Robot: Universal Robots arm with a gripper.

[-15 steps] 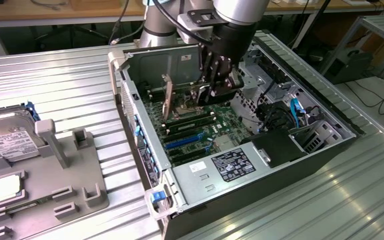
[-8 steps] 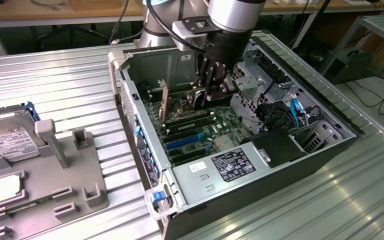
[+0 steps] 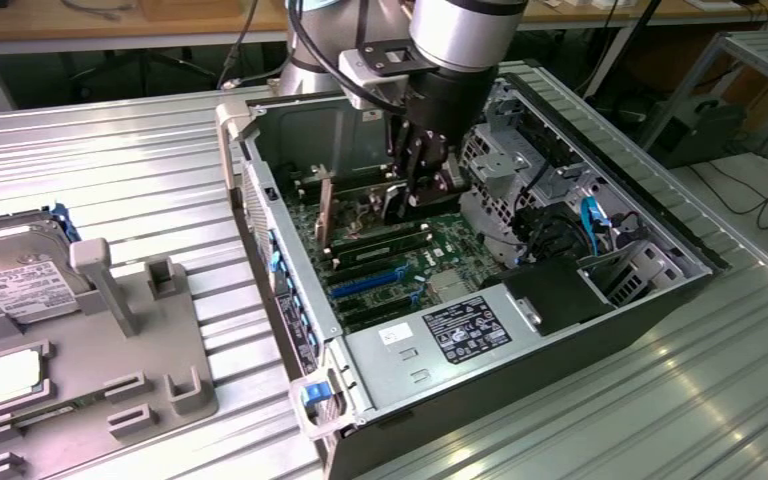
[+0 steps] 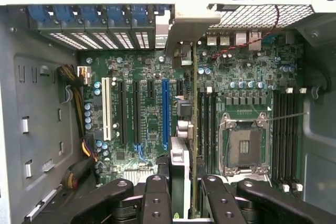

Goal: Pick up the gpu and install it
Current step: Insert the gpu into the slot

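On the ribbed metal bench [image 3: 117,170], a computer case [image 3: 651,240] lying on its side with the side panel off and the green motherboard [image 4: 152,124] facing up. Toward the exterior view's left, well apart from the case, a grey holder [image 3: 131,400] carrying a silver hard drive [image 3: 11,270]. Inside the case, the gpu [image 3: 355,205] [image 4: 195,129] standing on edge above the board: in the wrist view a thin green card seen edge-on, with a light grey metal piece on one face close to the hand and a silver end bracket reaching the slotted rear wall. Runs between the blue slot [image 4: 165,114] and the bare processor socket [image 4: 244,145], just beside the long memory slots. Cannot tell whether seated in a slot or held just over it. Sits directly between the dark fingers [image 4: 157,198] of the hand [image 3: 418,195] [image 4: 185,184], clenched on the card from both faces at the end away from the bracket. On the black power-supply label [image 3: 467,330], white print too small to read; likewise on the hard drive's white label [image 3: 17,288].
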